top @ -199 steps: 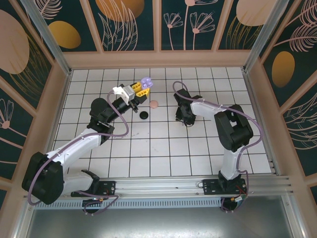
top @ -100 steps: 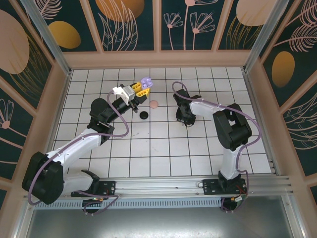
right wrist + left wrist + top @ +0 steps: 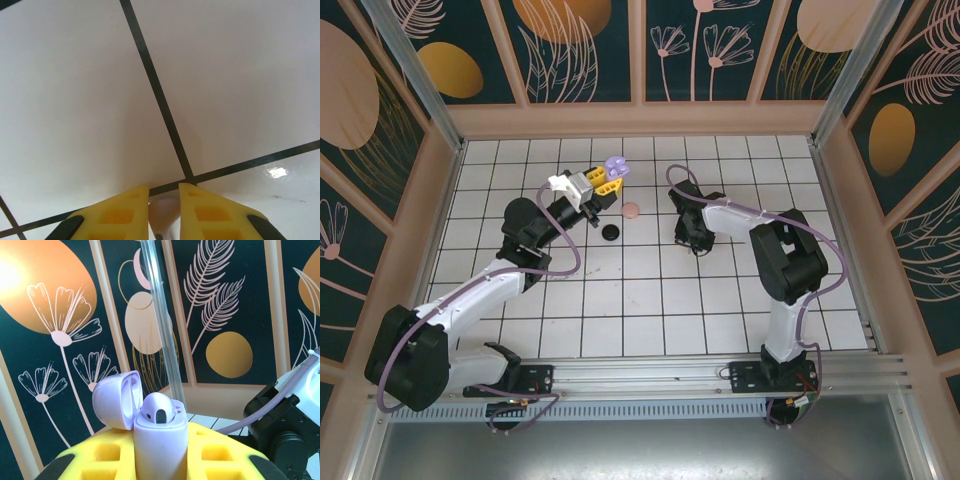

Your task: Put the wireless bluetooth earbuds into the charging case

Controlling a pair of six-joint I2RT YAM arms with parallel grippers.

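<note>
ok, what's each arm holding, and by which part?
Left gripper clamps the open lavender case by its lower body. Right gripper, down at the table, pinches a pale pinkish earbud between its fingers; which part cannot be told.

Setup notes, just the surroundings. The tabletop (image 3: 620, 310) is white glossy tile with thin black grid lines. Up close in the right wrist view two of those lines cross (image 3: 190, 176), and there's a bright glare spot (image 3: 276, 172) with a few faint dark scuffs (image 3: 287, 198) just below it. A light wooden frame (image 3: 640, 118) runs round the edge. Behind it are dark teal wall panels (image 3: 580, 40) with pale flower and leaf drawings and orange blobs (image 3: 229, 354). Metal posts (image 3: 415, 75) stand at the back corners, and an aluminium rail (image 3: 650, 372) runs along the near edge.
</note>
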